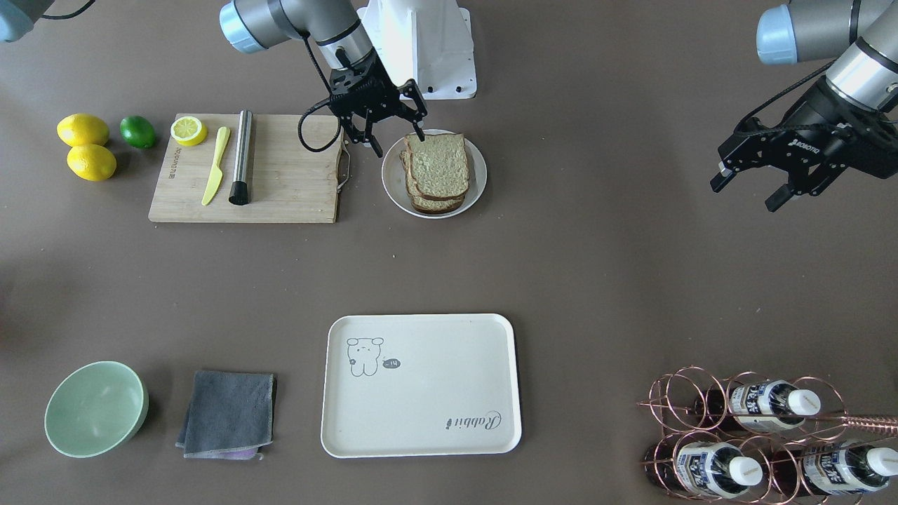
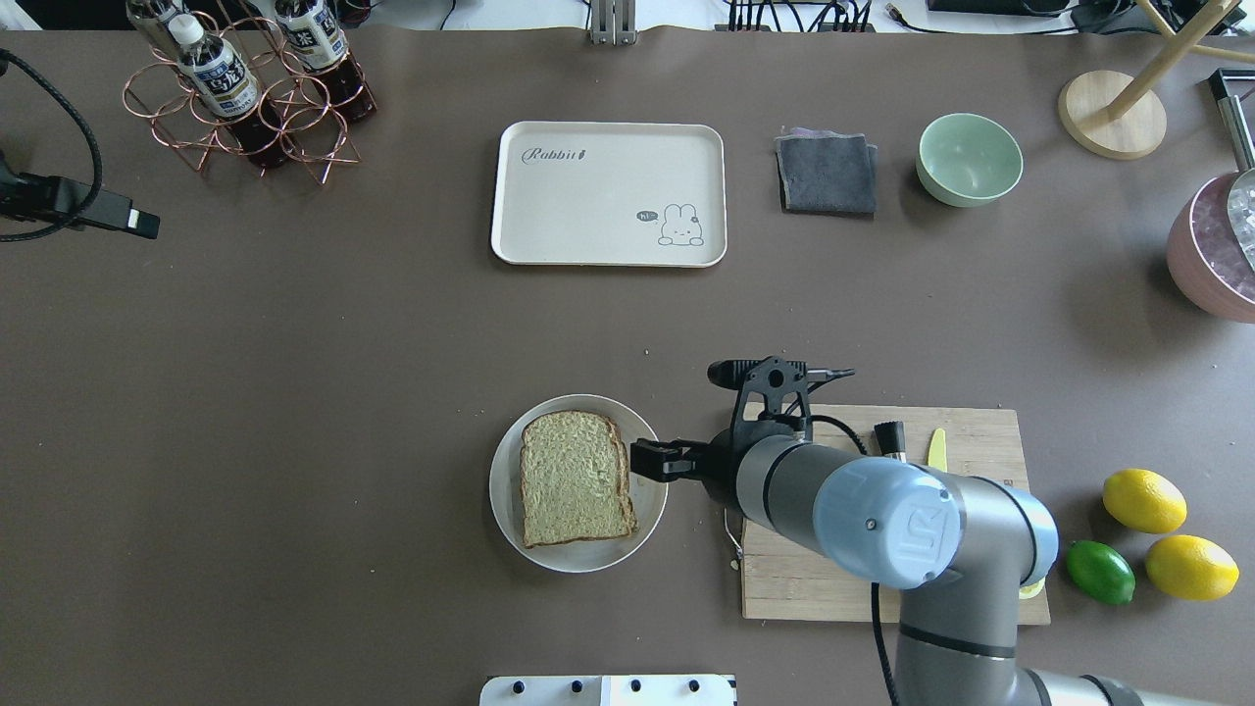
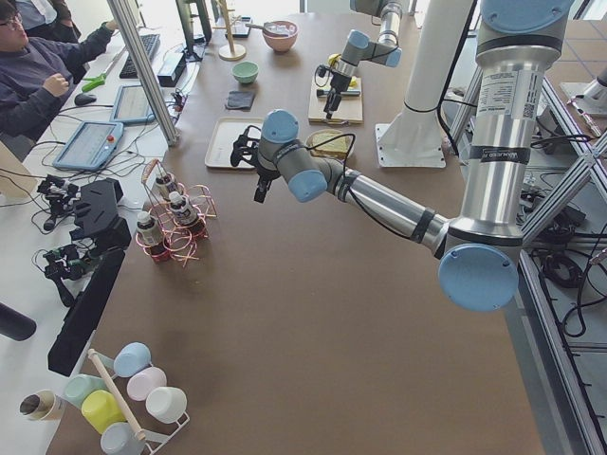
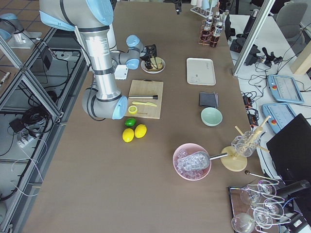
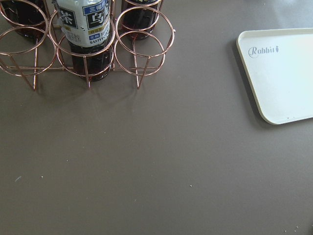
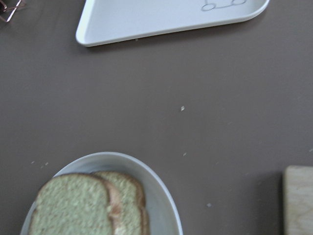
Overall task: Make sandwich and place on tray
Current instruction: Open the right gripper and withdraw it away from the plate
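Note:
Two tan bread slices (image 1: 438, 167) lie stacked on a round white plate (image 1: 473, 200); they also show in the overhead view (image 2: 574, 478) and the right wrist view (image 6: 73, 205). No egg is in view. The cream tray (image 1: 421, 414) with the rabbit drawing lies bare at the far side of the table (image 2: 608, 226). My right gripper (image 1: 397, 140) (image 2: 652, 459) is open and empty, hovering over the plate's edge nearest the cutting board. My left gripper (image 1: 747, 193) is open and empty, held high near the bottle rack.
A wooden cutting board (image 1: 295, 182) beside the plate holds a lemon half (image 1: 189, 130), a yellow knife (image 1: 216, 165) and a metal muddler (image 1: 241, 158). Lemons (image 1: 84, 130) and a lime (image 1: 137, 131) lie beyond it. A green bowl (image 1: 95, 409), grey cloth (image 1: 228, 414) and copper bottle rack (image 1: 744, 435) flank the tray.

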`<state>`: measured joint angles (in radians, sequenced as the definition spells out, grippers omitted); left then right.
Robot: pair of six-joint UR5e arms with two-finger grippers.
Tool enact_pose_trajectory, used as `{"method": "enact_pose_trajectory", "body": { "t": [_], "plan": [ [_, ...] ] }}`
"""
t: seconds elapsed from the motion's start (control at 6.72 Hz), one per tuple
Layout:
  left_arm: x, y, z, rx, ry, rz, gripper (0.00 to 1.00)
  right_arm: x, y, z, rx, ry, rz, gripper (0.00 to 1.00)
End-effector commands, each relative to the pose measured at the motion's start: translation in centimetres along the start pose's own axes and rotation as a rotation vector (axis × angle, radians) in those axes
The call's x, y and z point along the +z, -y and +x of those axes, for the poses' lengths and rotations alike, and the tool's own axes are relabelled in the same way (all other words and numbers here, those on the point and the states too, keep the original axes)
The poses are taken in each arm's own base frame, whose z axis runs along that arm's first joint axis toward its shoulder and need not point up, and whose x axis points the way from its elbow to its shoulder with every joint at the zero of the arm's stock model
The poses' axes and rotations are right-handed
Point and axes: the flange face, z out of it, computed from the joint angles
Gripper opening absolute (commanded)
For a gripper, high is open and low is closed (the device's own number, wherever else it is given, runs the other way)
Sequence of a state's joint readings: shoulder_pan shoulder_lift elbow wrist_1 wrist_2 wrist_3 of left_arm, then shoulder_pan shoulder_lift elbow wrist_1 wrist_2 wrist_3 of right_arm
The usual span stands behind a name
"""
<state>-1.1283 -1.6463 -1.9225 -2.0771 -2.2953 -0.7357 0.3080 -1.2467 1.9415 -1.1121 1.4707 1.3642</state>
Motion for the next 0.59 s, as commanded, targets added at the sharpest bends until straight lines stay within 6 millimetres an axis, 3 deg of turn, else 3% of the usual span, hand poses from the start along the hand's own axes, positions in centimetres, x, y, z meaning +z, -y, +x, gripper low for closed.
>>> {"method": "enact_pose_trajectory", "body": {
  "t": [0.0, 0.3, 0.45],
  "plan": [
    [0.0, 0.1, 0.3, -0.002, -0.003, 0.001, 0.99, -3.1, 9.6, 7.5, 0.122, -0.176, -0.091, 1.0],
    [1.1, -0.4, 1.7, -0.013, -0.018, -0.021, 0.99, -6.8, 17.8, 14.7, 0.078, -0.301, -0.171, 1.0],
    [2.1, -0.3, 3.7, -0.038, -0.04, -0.035, 0.99, -8.8, 20.4, 18.9, -0.004, -0.351, -0.207, 1.0]
  ]
}}
